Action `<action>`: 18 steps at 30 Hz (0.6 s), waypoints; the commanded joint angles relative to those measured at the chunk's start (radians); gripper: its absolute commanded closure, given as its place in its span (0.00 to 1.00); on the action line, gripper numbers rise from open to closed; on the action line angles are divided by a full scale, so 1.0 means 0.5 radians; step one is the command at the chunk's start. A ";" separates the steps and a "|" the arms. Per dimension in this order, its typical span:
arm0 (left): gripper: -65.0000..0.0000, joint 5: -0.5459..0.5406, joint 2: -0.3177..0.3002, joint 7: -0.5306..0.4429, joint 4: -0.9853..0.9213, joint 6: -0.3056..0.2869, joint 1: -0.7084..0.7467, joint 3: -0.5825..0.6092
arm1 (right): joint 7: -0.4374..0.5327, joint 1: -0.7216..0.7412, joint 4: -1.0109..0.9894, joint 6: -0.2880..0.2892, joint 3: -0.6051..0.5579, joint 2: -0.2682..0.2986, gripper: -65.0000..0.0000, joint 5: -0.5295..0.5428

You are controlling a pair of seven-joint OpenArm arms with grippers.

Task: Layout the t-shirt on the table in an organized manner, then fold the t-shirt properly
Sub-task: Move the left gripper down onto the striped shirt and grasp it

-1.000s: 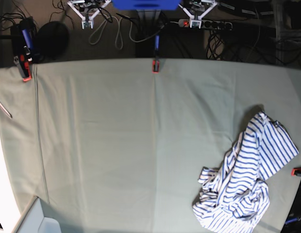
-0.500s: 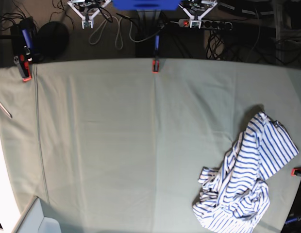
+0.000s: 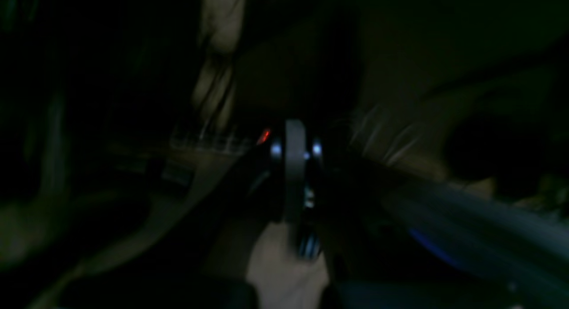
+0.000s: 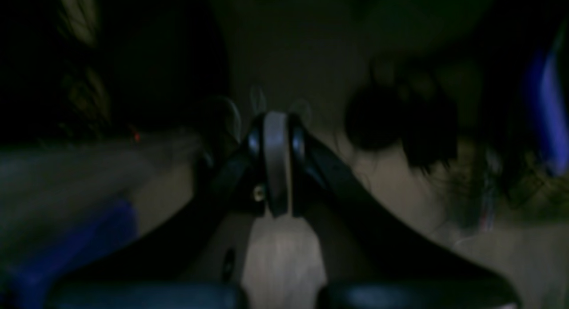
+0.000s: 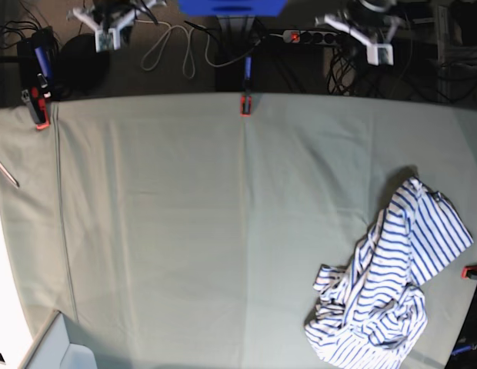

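The t-shirt (image 5: 388, 284), white with thin blue stripes, lies crumpled in a heap at the table's (image 5: 185, 231) near right. Both arms hang behind the far edge, well away from it. My left gripper (image 5: 377, 48) is at the top right of the base view and my right gripper (image 5: 106, 34) at the top left. The wrist views are dark and blurred. In them the left gripper (image 3: 294, 166) and the right gripper (image 4: 275, 162) each have their jaws pressed together with nothing between them. Neither wrist view shows the t-shirt.
Red clamps grip the table cloth at the far middle (image 5: 245, 104), far left (image 5: 40, 115) and right edge (image 5: 473, 270). A power strip (image 5: 315, 36) and cables lie on the floor behind. A pale box corner (image 5: 58, 350) sits at the near left.
Both grippers have swung outward behind the far edge: the right one toward the view's left, the left one toward its right. The t-shirt has not moved.
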 commanded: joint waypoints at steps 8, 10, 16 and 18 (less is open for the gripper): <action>1.00 -0.163 -0.059 -0.007 0.492 0.006 0.098 -0.181 | -0.216 -0.078 0.708 0.005 0.075 0.026 1.00 -0.001; 1.00 -0.243 -0.022 -0.007 0.578 0.006 0.098 -0.277 | -0.271 -0.065 0.809 0.005 0.093 0.017 1.00 -0.001; 0.94 -0.396 -0.019 0.008 0.722 0.012 -0.010 -0.537 | -0.357 0.076 0.843 0.005 0.096 0.011 1.00 -0.001; 0.83 -0.433 -0.016 0.104 0.710 0.015 -0.093 -0.611 | -0.400 0.125 0.852 0.005 0.084 0.011 1.00 -0.001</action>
